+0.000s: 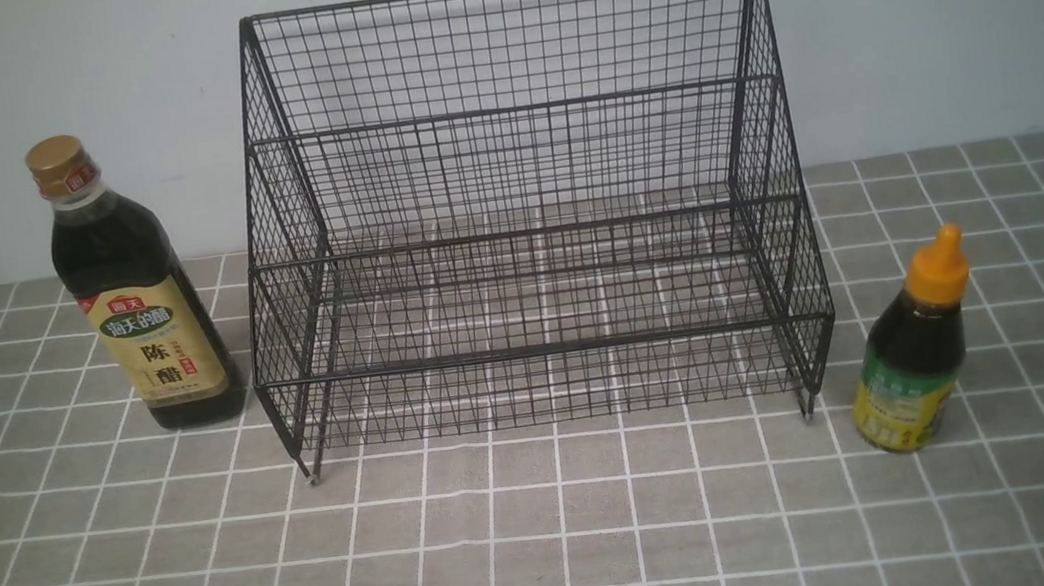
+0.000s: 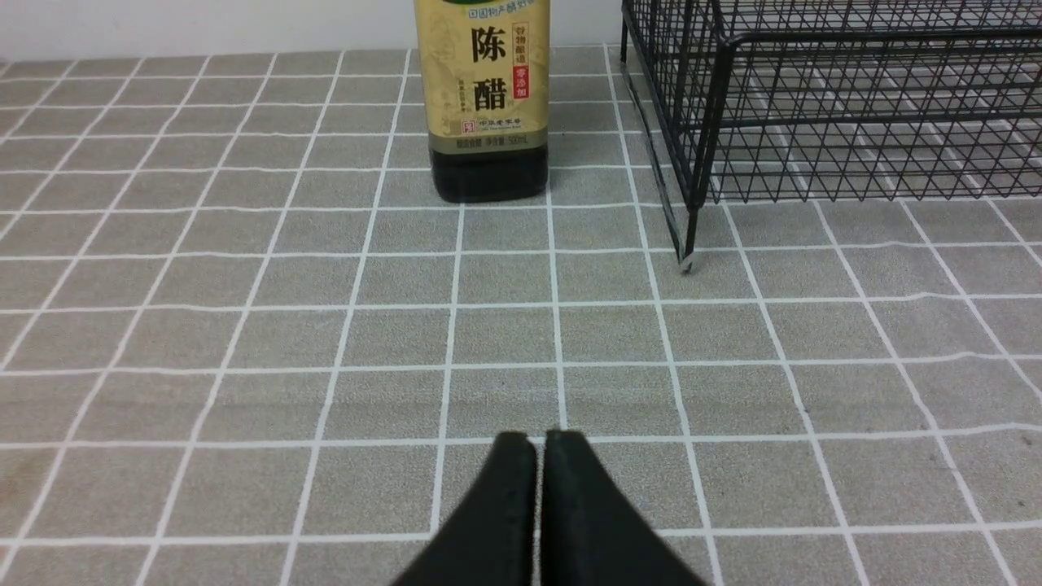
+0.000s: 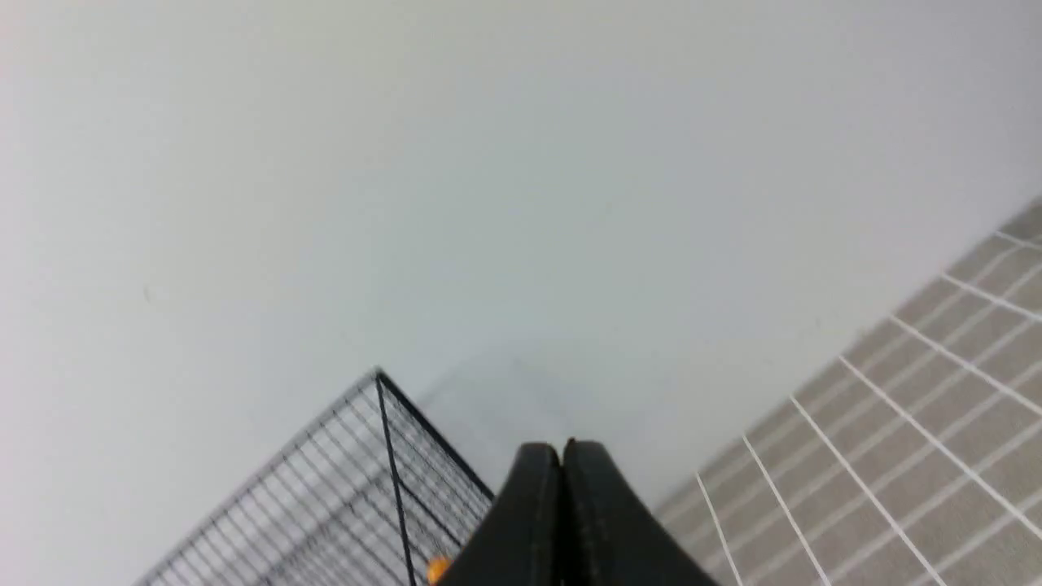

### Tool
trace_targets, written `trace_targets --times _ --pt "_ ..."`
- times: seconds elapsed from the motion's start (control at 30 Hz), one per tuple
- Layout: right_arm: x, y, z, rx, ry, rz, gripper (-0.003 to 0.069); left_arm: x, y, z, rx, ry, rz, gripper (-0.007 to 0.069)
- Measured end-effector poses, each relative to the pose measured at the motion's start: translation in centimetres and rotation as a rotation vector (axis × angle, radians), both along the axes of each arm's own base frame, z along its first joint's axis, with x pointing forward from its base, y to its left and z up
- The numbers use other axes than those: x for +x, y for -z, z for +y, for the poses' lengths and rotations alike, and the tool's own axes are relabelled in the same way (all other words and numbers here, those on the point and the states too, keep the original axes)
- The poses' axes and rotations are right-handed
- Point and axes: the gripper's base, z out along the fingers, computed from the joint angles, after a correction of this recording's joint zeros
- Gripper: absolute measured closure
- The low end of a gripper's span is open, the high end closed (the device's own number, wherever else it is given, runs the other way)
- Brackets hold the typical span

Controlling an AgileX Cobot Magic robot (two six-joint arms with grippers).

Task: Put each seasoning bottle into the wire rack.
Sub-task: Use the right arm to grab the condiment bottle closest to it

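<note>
Grey grid tablecloth (image 1: 556, 551), pale wall (image 1: 948, 5), wire rack (image 1: 524, 232)

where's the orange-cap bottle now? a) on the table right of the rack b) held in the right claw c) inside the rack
a: the orange-cap bottle stands upright on the table, just outside the wire rack on its right side.

Black wire rack (image 1: 523, 222); grey, white-gridded tablecloth (image 1: 556, 551).
</note>
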Motion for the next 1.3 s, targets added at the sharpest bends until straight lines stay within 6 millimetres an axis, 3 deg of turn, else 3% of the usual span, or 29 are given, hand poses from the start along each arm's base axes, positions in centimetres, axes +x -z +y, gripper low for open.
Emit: trace_targets --times 0.13,0.2,0.3,0.37,0.5,0.6,0.7,0.77,0.83,0.93,1.07,1.13,1.17,1.2,1.3 --pt "-0.2 -0.8 -0.3 0.064 0.014 -0.054 0.0672 0.0 0.0 0.0 0.0 0.0 0.0 0.0631" --pt "-0.4 -2.1 0.2 0.023 -0.027 -0.049 0.0672 0.0 0.0 0.0 0.0 0.0 0.0 0.0631" --pt "-0.6 -6.3 1.1 -0.117 -0.108 0.0 0.0672 0.0 0.0 0.0 0.0 0.0 0.0 0.0631" --pt "0.3 -9.6 1.9 -0.243 -0.186 0.137 0.0672 0.0 0.0 0.0 0.0 0.0 0.0 0.0631" --pt "4.6 -13.8 2.9 -0.42 -0.385 0.49 0.0672 0.0 0.0 0.0 0.0 0.0 0.0 0.0631" --pt "7.5 -14.9 3.1 -0.48 -0.496 0.669 0.067 0.0 0.0 0.0 0.0 0.0 0.0 0.0631" --pt "12.3 -16.1 3.3 -0.542 -0.634 0.845 0.0654 0.0 0.0 0.0 0.0 0.0 0.0 0.0631" --pt "13.9 -16.3 3.6 -0.564 -0.68 0.883 0.0639 0.0 0.0 0.0 0.0 0.0 0.0 0.0631" --pt "17.0 -16.3 4.5 -0.593 -0.756 0.937 0.0603 0.0 0.0 0.0 0.0 0.0 0.0 0.0631" --pt "19.2 -15.9 5.8 -0.642 -0.809 0.978 0.0559 0.0 0.0 0.0 0.0 0.0 0.0 0.0631" --pt "22.3 -14.4 7.5 -0.703 -0.786 1.086 0.0445 0.0 0.0 0.0 0.0 0.0 0.0 0.0631" --pt "23.7 -13.4 7.9 -0.708 -0.748 1.143 0.0352 0.0 0.0 0.0 0.0 0.0 0.0 0.0631" --pt "23.8 -13.3 7.9 -0.705 -0.748 1.146 0.0352 0.0 0.0 0.0 0.0 0.0 0.0 0.0631" --pt "24.6 -12.5 8.1 -0.705 -0.738 1.174 0.0286 0.0 0.0 0.0 0.0 0.0 0.0 0.0631" --pt "26.0 -10.5 8.2 -0.716 -0.729 1.228 0.0179 0.0 0.0 0.0 0.0 0.0 0.0 0.0631"
